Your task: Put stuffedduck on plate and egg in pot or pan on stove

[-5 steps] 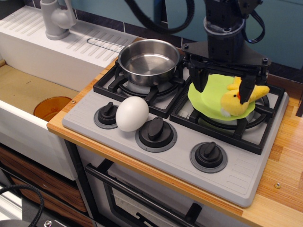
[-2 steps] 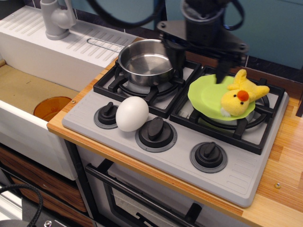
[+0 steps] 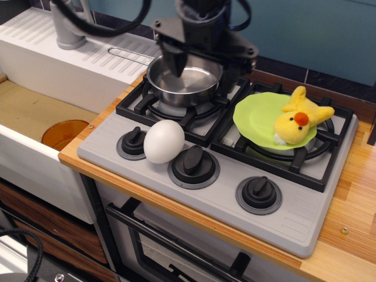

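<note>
The yellow stuffedduck lies on the right part of the light-green plate, which rests tilted on the right burner of the grey stove. The white egg stands on the stove's front panel between the left and middle knobs. The steel pot sits on the left burner. My gripper hangs open and empty over the pot, its left finger above the pot's inside and its right finger at the pot's right rim.
Three black knobs line the stove front. A sink with an orange bowl lies to the left, with a grey faucet and drying rack behind. A wooden counter runs along the right.
My gripper has let go of the duck, which stays on the plate, and has moved left from over the plate to over the pot. The egg has not moved.
</note>
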Available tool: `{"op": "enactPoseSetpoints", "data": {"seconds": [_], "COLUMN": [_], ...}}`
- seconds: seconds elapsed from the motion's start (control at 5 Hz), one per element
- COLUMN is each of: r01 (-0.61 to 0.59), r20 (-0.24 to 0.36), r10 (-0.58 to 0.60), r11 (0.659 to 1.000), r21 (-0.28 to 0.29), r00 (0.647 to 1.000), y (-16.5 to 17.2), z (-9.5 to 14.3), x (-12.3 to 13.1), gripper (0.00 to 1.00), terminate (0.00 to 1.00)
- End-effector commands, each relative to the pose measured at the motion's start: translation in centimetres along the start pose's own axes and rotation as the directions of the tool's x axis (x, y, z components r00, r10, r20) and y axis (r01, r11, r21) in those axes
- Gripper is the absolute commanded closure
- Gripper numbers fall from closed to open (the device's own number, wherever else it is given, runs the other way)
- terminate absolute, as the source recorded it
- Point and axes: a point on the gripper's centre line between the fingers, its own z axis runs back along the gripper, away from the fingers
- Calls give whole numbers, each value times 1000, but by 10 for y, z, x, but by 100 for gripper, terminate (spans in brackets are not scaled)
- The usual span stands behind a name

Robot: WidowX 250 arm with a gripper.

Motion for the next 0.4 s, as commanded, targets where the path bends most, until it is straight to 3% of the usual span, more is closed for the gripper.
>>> {"op": "enactPoseSetpoints", "data": {"seconds": [0.0, 0.2], "r01": [-45, -50], "r20": [69, 88], "r10": [45, 50], "r11": [999, 999], "r21": [8, -5], "r00": [997, 995], "y": [14, 18], "z": [8, 3], "x": [-6, -17], "gripper": [0, 0], "terminate": [0, 0]}}
